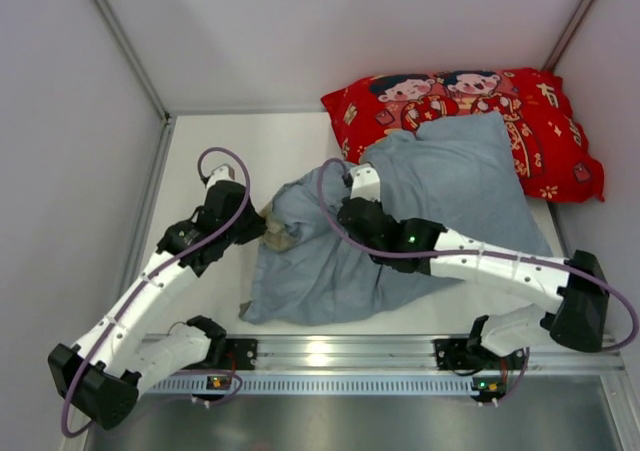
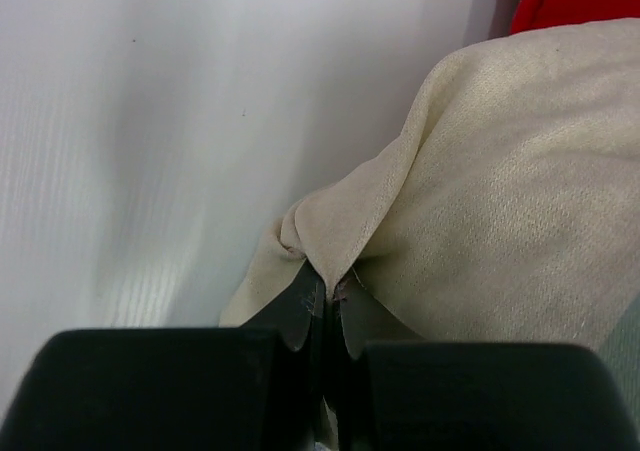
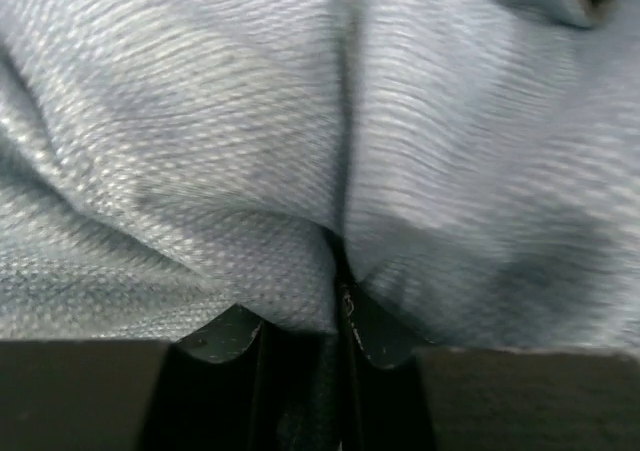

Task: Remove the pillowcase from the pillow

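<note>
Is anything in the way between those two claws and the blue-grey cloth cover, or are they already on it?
Nothing visible is in the way. The left gripper is shut on a cream fold of the pillowcase, and the right gripper pinches a blue-grey fold. The red pillow lies at the cover's far edge, beyond both.

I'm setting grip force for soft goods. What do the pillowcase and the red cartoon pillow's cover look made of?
The pillowcase: matte woven cloth, perhaps cotton or a blend; fine thread ribs show close up, and it creases softly. The red pillow: smooth printed fabric cover; its fibre cannot be told from this distance.
</note>
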Available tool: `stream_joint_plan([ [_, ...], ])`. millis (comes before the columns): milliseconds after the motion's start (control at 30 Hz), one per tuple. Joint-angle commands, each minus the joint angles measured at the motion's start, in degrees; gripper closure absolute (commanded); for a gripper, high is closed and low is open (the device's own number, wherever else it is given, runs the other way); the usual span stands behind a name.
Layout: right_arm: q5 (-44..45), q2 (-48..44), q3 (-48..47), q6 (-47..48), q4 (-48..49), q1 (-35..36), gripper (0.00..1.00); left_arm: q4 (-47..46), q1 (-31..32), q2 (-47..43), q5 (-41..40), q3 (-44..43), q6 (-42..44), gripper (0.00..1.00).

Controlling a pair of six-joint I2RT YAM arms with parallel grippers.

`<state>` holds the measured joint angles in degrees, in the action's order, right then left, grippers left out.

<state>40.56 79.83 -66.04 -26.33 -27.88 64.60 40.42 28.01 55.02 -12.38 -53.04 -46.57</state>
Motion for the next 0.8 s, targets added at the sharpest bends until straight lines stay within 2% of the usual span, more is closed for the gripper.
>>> stream_joint_plan([
  [0,4.4,-5.8,4.9,1.8,-4.8,-6.7,0.82,3.1,-0.5,-2.0,-3.7,-0.5,1.3,1.0],
  [100,2.9,-9.5,6.6,3.9,-4.8,-6.9,0.75,4.1,-0.6,-1.2,-5.5,-0.7,1.7,1.0],
  [200,0.5,-12.2,7.9,5.0,-4.8,-7.3,0.64,4.2,-0.7,-0.3,-5.7,-0.7,1.8,1.0],
  [267,0.1,-13.3,8.6,5.2,-4.8,-7.4,0.63,4.2,-0.7,0.1,-5.6,-0.7,1.9,1.0],
  [300,0.1,-13.6,9.3,5.2,-4.7,-7.5,0.69,4.2,-0.7,0.1,-5.9,-0.8,2.0,1.0],
  [333,0.0,-13.5,9.9,5.5,-4.3,-7.6,0.9,4.4,-0.7,0.0,-6.1,-0.8,2.2,1.0],
  [367,-0.2,-13.3,10.2,5.7,-4.1,-8.3,1.0,4.7,-0.8,-0.4,-6.2,-0.8,2.2,1.0],
  [467,-0.5,-12.3,10.8,5.8,-4.1,-9.0,1.0,6.9,-0.7,-1.2,-9.3,-2.1,2.6,1.0],
  [567,-0.4,-12.5,11.2,5.9,-3.9,-9.5,1.0,16.1,-0.7,-1.3,-19.5,-8.3,2.0,0.86],
  [600,-1.0,-13.0,11.5,6.1,-3.6,-9.8,1.0,20.5,-0.8,-1.8,-21.9,-10.4,1.7,0.76],
  [633,-1.5,-13.2,11.5,6.2,-3.0,-9.8,1.0,22.1,-0.8,-2.0,-24.2,-14.9,2.0,0.7],
  [700,-4.2,-13.6,11.9,6.5,-2.1,-10.5,1.0,22.7,-0.8,-3.6,-22.3,-18.8,3.8,0.57],
  [767,-7.4,-13.7,12.0,6.5,-0.9,-11.5,1.0,22.3,-0.8,-4.0,-14.0,-24.1,4.8,0.53],
])
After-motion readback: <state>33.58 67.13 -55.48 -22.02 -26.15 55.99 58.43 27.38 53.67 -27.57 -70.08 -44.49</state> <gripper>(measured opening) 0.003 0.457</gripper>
